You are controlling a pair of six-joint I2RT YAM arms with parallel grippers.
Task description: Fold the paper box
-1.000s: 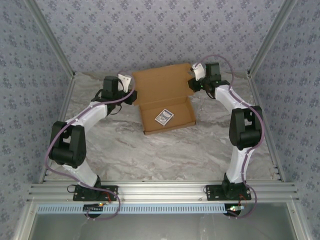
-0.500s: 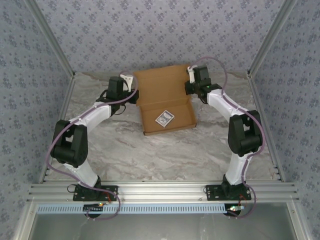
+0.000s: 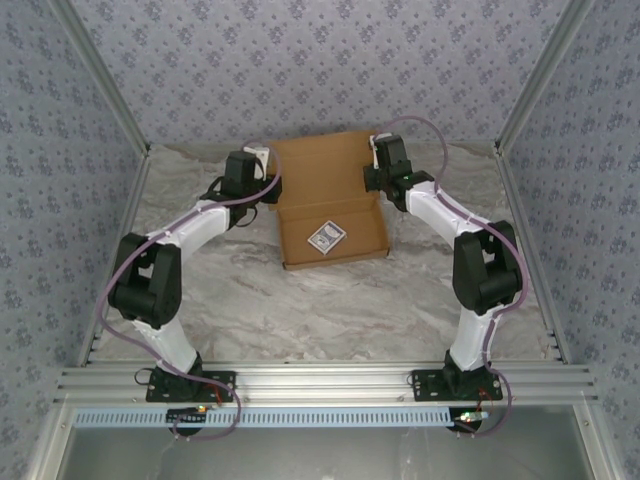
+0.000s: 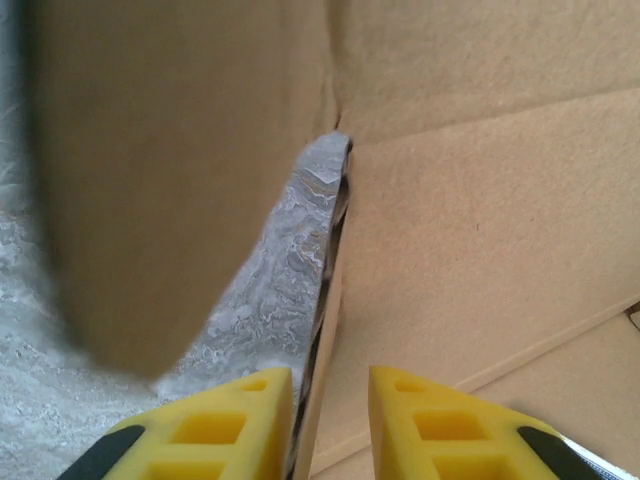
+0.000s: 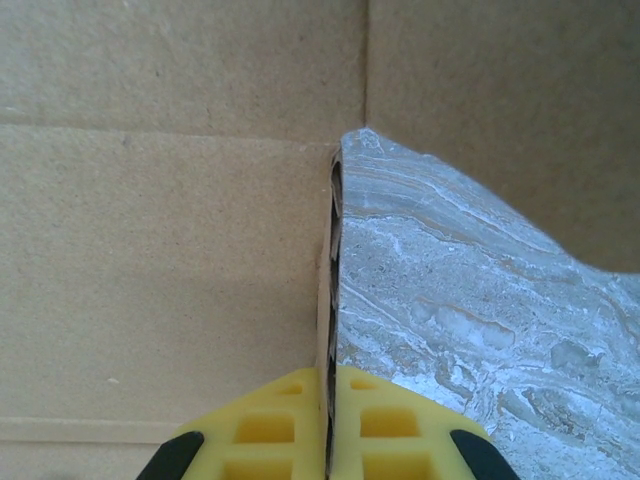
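Right gripper (image 5: 330,378): yellow fingers pressed together on the right side edge of the lid panel of the paper box (image 3: 322,168). Left gripper (image 4: 330,385): fingers apart, straddling the left side edge of the lid panel, with a gap showing beside the cardboard. The box sits between the two grippers at the far middle of the marble table (image 3: 300,310). Its lid panel extends toward the back wall. A small printed card (image 3: 325,237) lies on the box floor.

L end effector (image 4: 332,388) ajar; R end effector (image 5: 330,378) closed tight.
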